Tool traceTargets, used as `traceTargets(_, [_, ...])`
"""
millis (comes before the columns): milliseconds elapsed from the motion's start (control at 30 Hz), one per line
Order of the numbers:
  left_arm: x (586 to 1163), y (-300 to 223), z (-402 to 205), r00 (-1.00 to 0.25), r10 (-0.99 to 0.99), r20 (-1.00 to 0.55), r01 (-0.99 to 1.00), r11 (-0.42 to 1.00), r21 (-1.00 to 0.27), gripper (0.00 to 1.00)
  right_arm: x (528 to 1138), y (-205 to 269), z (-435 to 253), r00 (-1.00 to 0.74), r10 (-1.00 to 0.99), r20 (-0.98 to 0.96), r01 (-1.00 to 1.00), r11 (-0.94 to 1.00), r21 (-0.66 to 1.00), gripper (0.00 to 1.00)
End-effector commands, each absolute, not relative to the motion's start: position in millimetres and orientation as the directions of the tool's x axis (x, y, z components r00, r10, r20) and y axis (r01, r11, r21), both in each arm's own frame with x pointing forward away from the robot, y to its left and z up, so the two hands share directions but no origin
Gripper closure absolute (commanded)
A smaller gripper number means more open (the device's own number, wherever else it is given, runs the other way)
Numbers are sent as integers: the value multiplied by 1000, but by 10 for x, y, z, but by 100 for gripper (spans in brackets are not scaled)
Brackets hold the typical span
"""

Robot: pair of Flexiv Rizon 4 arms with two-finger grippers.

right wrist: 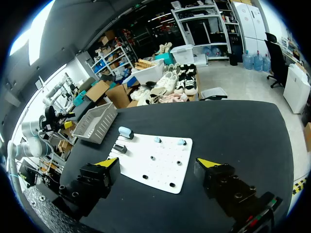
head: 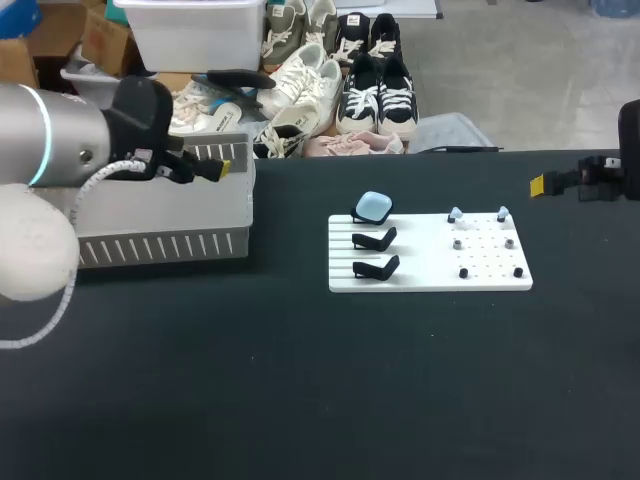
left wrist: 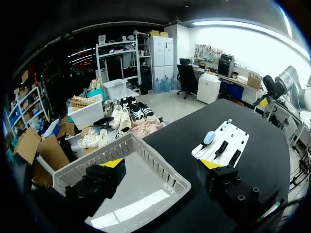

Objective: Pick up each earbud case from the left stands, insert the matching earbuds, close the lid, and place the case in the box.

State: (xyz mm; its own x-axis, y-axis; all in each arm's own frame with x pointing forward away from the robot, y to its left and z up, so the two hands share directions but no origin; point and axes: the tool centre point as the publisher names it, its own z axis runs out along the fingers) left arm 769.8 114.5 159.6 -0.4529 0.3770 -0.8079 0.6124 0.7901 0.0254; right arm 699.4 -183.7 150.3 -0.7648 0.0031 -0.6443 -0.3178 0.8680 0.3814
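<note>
Your left fingers [left wrist: 112, 163] hang spread and empty with the box [left wrist: 131, 141] right beneath them. The right fingers [right wrist: 109, 162] are spread and empty too. The blue case [right wrist: 125, 132] waits on the white board [right wrist: 163, 167] ahead of the right fingers, its earbuds [right wrist: 157, 140] alongside. This looks like the pickup step, so next you'll need fingers lowered around that case.

Looked like a robotics lab, set up as a test bench. Held a black table [head: 300, 400] with a robot arm at each side, the left arm [head: 60, 140] and the right arm [head: 605, 178]. Carried a white drilled fixture board [head: 430, 272] with black stands [head: 376, 268] and a grey slotted box [head: 160, 225].
</note>
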Motion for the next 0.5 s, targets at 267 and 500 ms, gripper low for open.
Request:
traceTargets(267, [8116,553,1330,-273,511,-815,828,557,71,0,6997,-1849,1500,-765,1,-644,-321,866,383,0])
traceTargets(500, [8125,316,1250,-155,525,-837,923,379,67,0,6997,-1849,1500,-765,1,-644,-321,866,383,0])
